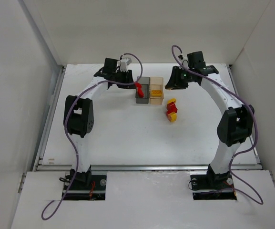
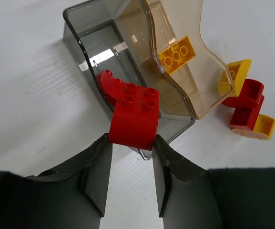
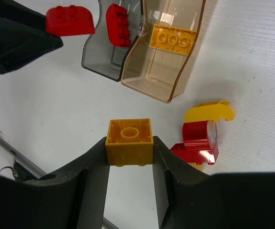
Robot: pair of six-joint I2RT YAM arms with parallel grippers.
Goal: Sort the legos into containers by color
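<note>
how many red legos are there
4 red legos: one in the left pincer, one in the grey bin, two loose beside the amber bin; others may hide beneath.

A robotics lab test cell: a white desk point(image 1: 118, 138) boxed in by bare white panel walls point(image 1: 13, 95) at left, back and right, with a left arm point(image 1: 78, 119) and a right arm point(image 1: 232, 126) bolted along the lower edge, and purple cables point(image 1: 51, 205) trailing from their bases.

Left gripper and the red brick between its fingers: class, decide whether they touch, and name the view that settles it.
Touching. The left wrist view shows the red brick squeezed between both fingers of the left gripper, no gap on either side.
</note>
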